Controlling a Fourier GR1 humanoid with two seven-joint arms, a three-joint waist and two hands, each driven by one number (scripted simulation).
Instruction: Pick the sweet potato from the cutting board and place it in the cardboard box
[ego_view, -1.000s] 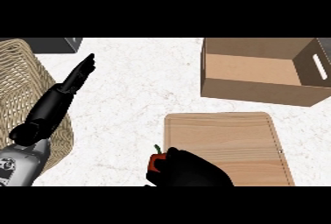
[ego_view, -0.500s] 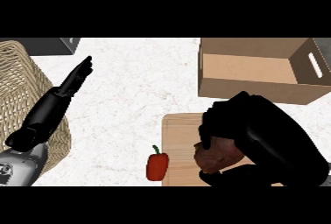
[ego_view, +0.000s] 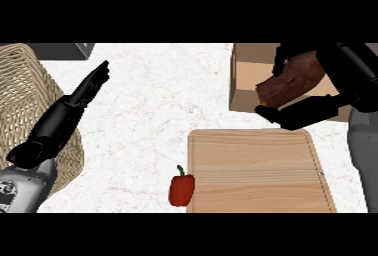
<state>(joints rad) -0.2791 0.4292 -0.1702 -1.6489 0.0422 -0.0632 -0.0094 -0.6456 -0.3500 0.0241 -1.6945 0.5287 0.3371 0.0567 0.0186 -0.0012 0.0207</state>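
My right hand (ego_view: 314, 107) is curled round a reddish-brown sweet potato (ego_view: 289, 82) and holds it up over the near edge of the open cardboard box (ego_view: 247, 75) at the upper right. The wooden cutting board (ego_view: 255, 172) lies bare below it, at the lower middle. My left hand (ego_view: 85, 92) stays open with straight fingers at the left, over the counter beside the basket.
A woven wicker basket (ego_view: 22, 100) fills the left edge. A red pepper (ego_view: 181, 189) lies on the counter against the board's left side. A dark grey object (ego_view: 66, 49) sits at the top left.
My right hand has risen from the cutting board with the sweet potato and moved up and right to the box. The left hand has not moved.
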